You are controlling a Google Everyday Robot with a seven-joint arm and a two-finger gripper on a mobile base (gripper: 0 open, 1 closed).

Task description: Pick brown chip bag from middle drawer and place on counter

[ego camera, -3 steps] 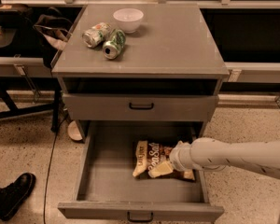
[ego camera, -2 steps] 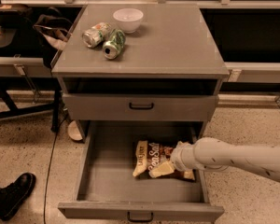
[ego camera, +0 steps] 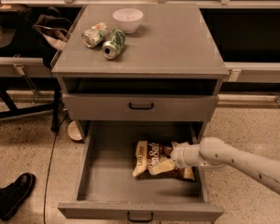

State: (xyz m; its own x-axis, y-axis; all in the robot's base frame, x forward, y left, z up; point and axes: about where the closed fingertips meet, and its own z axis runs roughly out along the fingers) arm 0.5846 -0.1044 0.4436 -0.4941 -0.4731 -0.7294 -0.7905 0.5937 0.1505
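Tool (ego camera: 165, 165) down inside the open middle drawer (ego camera: 107, 171), right on the brown chip bag (ego camera: 151, 155).
Bag lies flat on the drawer floor, right of centre. Tool touches its right half; can't tell if it's gripping. Arm comes in from the right. Tabletop (ego camera: 177, 41) carries two soda cans (ego camera: 113, 43) on their sides and a white bowl (ego camera: 128, 19), back left.

Dim warm light falls on a speckled beige floor (ego camera: 252, 125), dark panels (ego camera: 256, 31) in pale frames run along the back above a grey ledge (ego camera: 259, 71), black furniture legs (ego camera: 1, 101) stand at left, and the claw (ego camera: 171, 163) sits low inside the open middle drawer (ego camera: 107, 176).
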